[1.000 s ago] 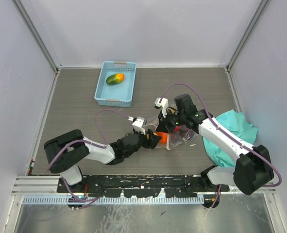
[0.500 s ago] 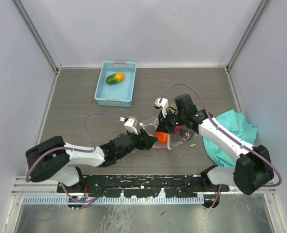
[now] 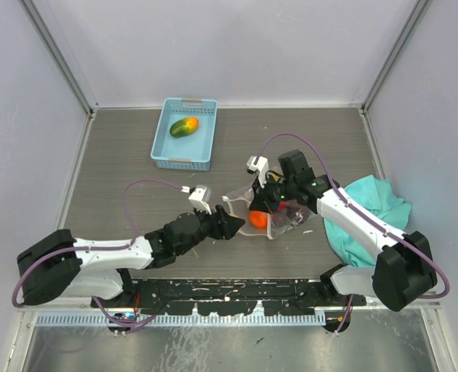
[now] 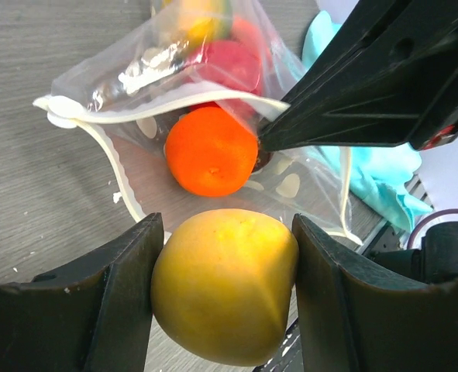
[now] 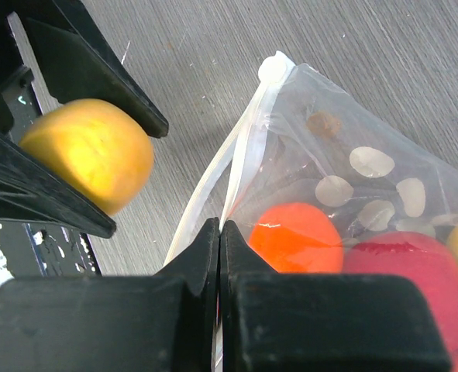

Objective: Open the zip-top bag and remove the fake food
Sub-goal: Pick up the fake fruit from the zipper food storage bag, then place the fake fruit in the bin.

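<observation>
The clear dotted zip-top bag [image 3: 273, 211] lies open at the table's middle, with an orange fruit [image 3: 257, 219] at its mouth and red pieces behind. My left gripper [image 3: 230, 225] is shut on a yellow fruit [image 4: 225, 285], held just outside the bag's mouth [image 4: 136, 194]. In the left wrist view the orange fruit [image 4: 211, 150] sits behind it. My right gripper [image 5: 219, 229] is shut on the bag's upper zip edge [image 5: 242, 167] and holds it up. The yellow fruit [image 5: 89, 153] shows at the left of the right wrist view, the orange fruit [image 5: 294, 236] inside the bag.
A light blue basket [image 3: 185, 133] at the back left holds a green-and-orange mango [image 3: 184, 125]. A teal cloth [image 3: 368, 209] lies at the right under my right arm. Grey walls close in the table on three sides.
My left arm has drawn back to the left, pulling the yellow fruit out of the bag's mouth. My right gripper has stayed on the bag's edge.
</observation>
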